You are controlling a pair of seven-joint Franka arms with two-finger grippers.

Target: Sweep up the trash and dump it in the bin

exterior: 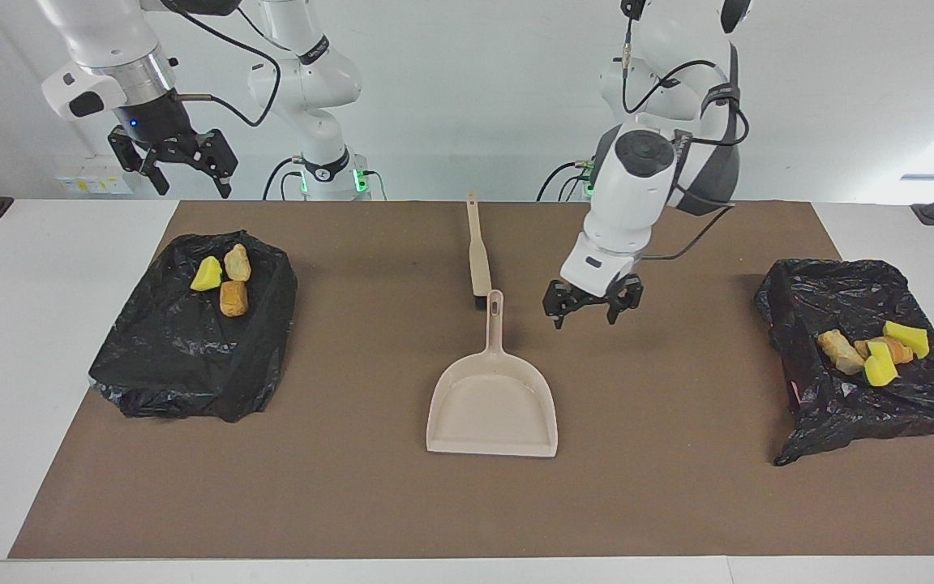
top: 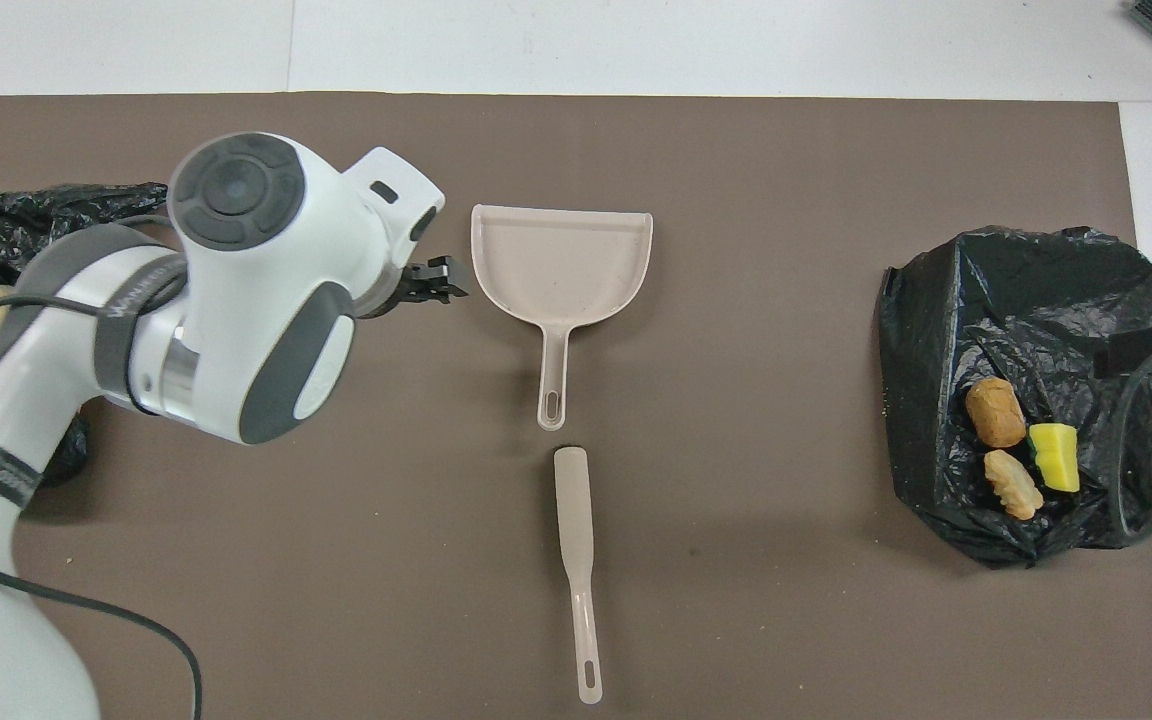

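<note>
Every lump of trash lay inside one of the two black bag-lined bins. None showed on the brown mat (exterior: pixel 353 503) covering the middle of the worktop (exterior: pixel 45 365), so the sweeping looked finished.

The likeliest trouble from here was at the bins themselves. The bin (exterior: pixel 872 357) at the left arm's end of the worktop sagged, its liner slumped toward the worktop's edge farthest from the robots. The four or so pieces of trash (exterior: pixel 872 353) in it sat high on the crumpled plastic, so a passing arm or cable could nudge the liner and roll them out. The left gripper (exterior: pixel 591 310) hung empty over the mat beside the dustpan's handle, its jaws spread and holding nothing. A low swing back toward the middle could clip the dustpan (exterior: pixel 493 401) or the brush (exterior: pixel 477 255), which lay handle to head near the worktop's centre.

The right gripper (exterior: pixel 183 166) waited high above the worktop, near the other bin (exterior: pixel 191 341), jaws open and empty.

The trash came in bright yellow sponge wedges and tan, crusty, bread-like chunks. Three pieces (exterior: pixel 224 280) sat in the bin at the right arm's end.
</note>
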